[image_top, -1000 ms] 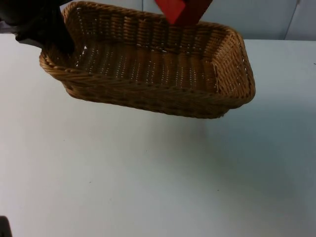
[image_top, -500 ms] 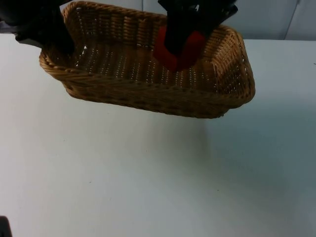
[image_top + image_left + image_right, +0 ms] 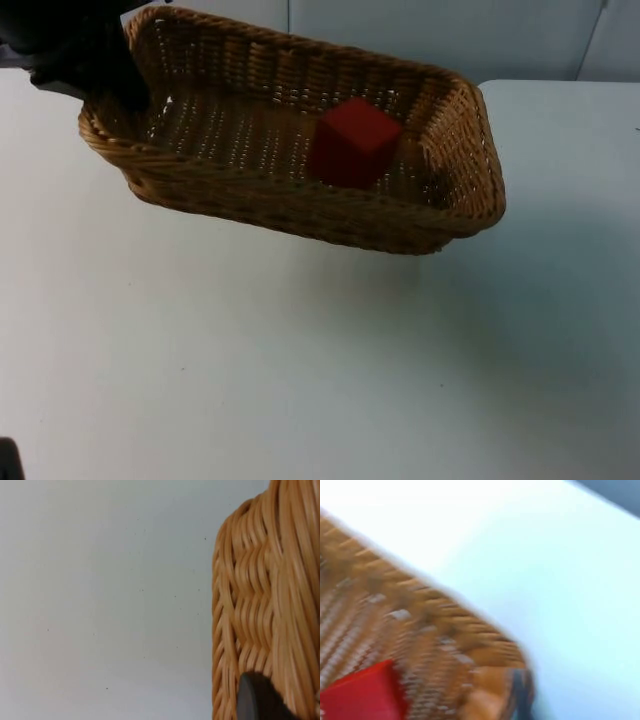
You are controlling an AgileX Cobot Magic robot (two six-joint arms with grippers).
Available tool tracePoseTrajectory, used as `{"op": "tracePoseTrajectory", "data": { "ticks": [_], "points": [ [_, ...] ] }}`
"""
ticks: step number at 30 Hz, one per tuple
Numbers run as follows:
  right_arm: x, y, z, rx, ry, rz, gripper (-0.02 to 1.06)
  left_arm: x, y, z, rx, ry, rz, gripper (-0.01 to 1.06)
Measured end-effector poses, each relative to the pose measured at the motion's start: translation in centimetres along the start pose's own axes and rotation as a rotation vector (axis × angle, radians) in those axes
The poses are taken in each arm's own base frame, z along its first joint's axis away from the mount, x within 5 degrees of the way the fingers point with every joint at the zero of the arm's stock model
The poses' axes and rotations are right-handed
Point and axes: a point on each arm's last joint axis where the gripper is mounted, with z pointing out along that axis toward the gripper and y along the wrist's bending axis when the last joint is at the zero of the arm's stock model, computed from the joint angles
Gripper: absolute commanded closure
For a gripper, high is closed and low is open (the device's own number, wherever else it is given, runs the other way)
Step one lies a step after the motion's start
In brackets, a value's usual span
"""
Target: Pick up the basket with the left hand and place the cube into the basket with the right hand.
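1 red cube (image 3: 352, 142) sits in woven wicker basket (image 3: 300, 195); left gripper (image 3: 120, 88) clamps its rim.

A second ago the red cube (image 3: 353, 142) hung above the wicker basket's (image 3: 300, 200) far rim; half a second ago the right tool held it low inside the basket. Now the cube lies free on the basket floor, toward its right end, and the right tool has withdrawn. The basket's right end has dipped slightly.
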Motion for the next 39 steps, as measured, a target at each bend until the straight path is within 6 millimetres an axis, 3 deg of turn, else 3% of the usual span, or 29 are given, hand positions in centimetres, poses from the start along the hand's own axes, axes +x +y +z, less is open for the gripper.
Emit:
{"op": "tracePoseTrajectory", "data": {
  "ticks": [1,2,3,5,9,10,14,15,19,23,39],
  "points": [
    [0.2,-1.8,-1.0,0.006,-0.019,0.070,1.04,0.0,0.0,0.0,0.000,-0.002,0.000,1.05],
    [0.8,-4.9,-2.5,0.038,-0.041,0.169,1.04,0.0,0.0,0.0,0.000,-0.002,0.000,1.05],
    [1.3,-6.6,-3.4,0.064,-0.063,0.215,1.04,0.0,0.0,0.0,0.000,-0.002,0.000,1.05],
    [1.8,-7.6,-4.2,0.090,-0.079,0.251,1.04,0.0,0.0,0.0,0.000,-0.002,0.000,1.05],
    [4.6,-9.9,-6.4,0.223,-0.134,0.350,1.04,0.0,0.0,0.0,0.000,-0.002,0.002,1.05],
    [4.6,-9.9,-6.4,0.223,-0.134,0.350,1.04,0.0,0.0,0.0,0.000,-0.002,0.002,1.05],
    [9.5,-10.7,-6.9,0.309,-0.205,0.420,1.05,0.0,0.0,0.0,0.000,-0.002,0.002,1.05],
    [9.5,-10.7,-6.9,0.309,-0.205,0.420,1.05,0.0,0.0,0.0,0.000,-0.002,0.002,1.05],
    [14.7,-10.7,-7.0,0.358,-0.287,0.460,1.05,0.0,0.0,0.0,-0.001,-0.004,0.002,1.05],
    [16.7,-10.2,-7.6,0.394,-0.336,0.439,1.05,0.0,0.0,0.0,-0.001,-0.004,0.002,1.05],
    [16.7,-10.1,-8.1,0.407,-0.368,0.423,1.05,-0.4,-0.1,0.0,0.015,-0.047,-0.019,1.05]
  ]
}}
